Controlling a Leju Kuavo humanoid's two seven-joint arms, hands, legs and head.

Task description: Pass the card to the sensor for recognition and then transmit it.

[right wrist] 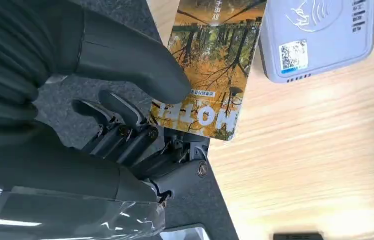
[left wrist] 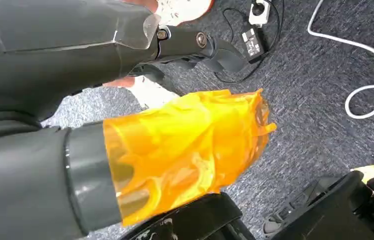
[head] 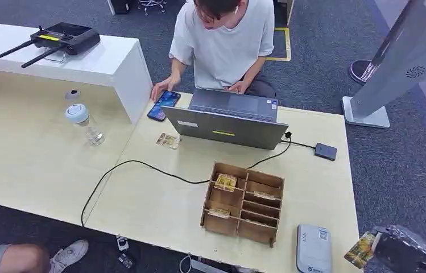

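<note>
**Card held beside the reader**

While the right hand point(right wrist: 140, 115) pinches the card point(right wrist: 209, 65) between thumb and dark fingers, the card hangs at the table edge just beside the grey sensor point(head: 313, 249). A wooden divided box point(head: 243, 202) holds cards in several compartments. Behind it stand a laptop point(head: 227, 119) and a person with one hand at a phone. The left hand point(left wrist: 175, 150) is wrapped in orange film; its fingers cannot be told.

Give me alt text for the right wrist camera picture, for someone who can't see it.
The robot's right hand pinches an autumn-forest card between thumb and fingers, close beside a grey card reader lying on a pale wooden table.
</note>
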